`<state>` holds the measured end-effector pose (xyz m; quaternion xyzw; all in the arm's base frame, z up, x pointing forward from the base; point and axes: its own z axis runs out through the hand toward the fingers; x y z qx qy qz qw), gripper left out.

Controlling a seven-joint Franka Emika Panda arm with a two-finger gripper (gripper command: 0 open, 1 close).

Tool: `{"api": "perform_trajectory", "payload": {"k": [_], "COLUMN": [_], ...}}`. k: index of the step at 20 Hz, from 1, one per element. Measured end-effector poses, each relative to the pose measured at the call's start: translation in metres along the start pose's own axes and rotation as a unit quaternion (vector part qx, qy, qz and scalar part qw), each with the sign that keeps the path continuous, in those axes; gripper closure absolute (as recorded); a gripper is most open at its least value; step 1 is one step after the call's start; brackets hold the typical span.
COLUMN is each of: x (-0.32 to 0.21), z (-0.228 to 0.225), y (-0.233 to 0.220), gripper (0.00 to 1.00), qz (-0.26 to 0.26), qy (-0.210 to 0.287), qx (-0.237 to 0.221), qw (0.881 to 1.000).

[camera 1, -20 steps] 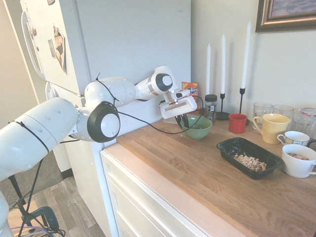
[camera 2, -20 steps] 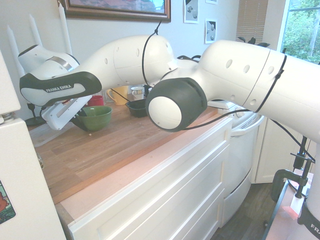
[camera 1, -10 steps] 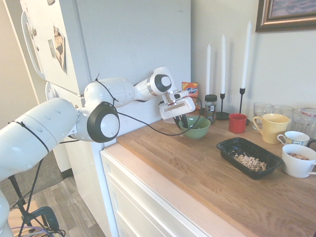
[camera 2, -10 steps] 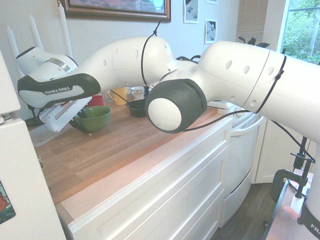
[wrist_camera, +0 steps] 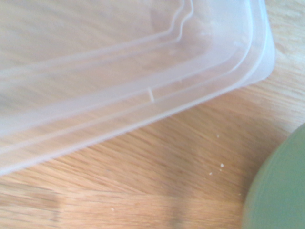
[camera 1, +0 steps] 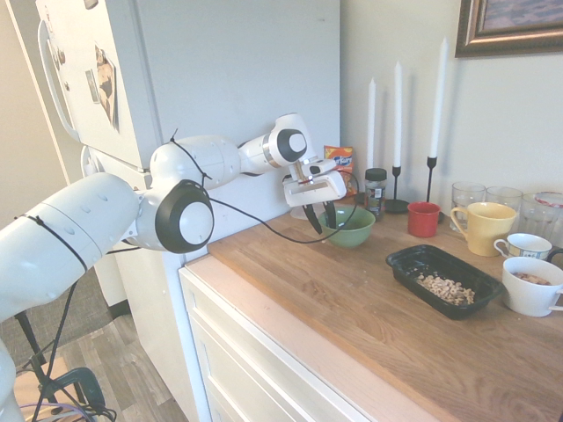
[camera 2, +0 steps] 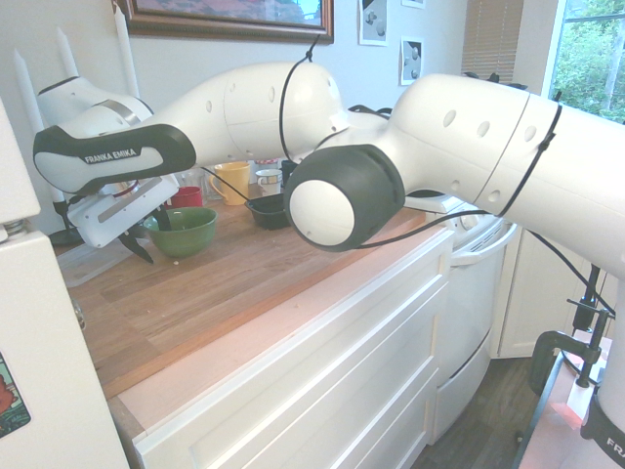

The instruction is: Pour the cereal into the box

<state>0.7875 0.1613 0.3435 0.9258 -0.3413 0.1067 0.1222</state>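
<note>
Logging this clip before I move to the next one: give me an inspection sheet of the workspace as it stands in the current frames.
Surface: wooden countertop over white drawers; a few crumbs in the wrist view.
Job's things: cereal lies inside the black box; green bowl stands on the counter.
Clutter: white mug, yellow mug, red cup, glasses, spice jar, orange snack bag, three candles, clear plastic container.
Grippers: gripper open, holding nothing, beside the green bowl's rim.
Cables: black cable runs along the arm; rig part.
Surroundings: refrigerator, framed picture, window in the second exterior view.
</note>
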Motion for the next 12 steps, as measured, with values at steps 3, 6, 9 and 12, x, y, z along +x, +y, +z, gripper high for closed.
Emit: {"api": "perform_trajectory", "payload": {"k": [3, 6, 9, 12], "x": [0.018, 0.037, 0.054, 0.068], "z": [-0.026, -0.056, -0.088, -0.114], "y": [0.017, 0.040, 0.068, 0.095], "gripper": [0.00, 0.00, 0.00, 0.00], "qz": [0.011, 0.014, 0.016, 0.024], "qy": [-0.029, -0.066, -0.093, -0.104], "qx": [0.031, 0.059, 0.077, 0.081], "qw": [0.999, 0.996, 0.992, 0.991]}}
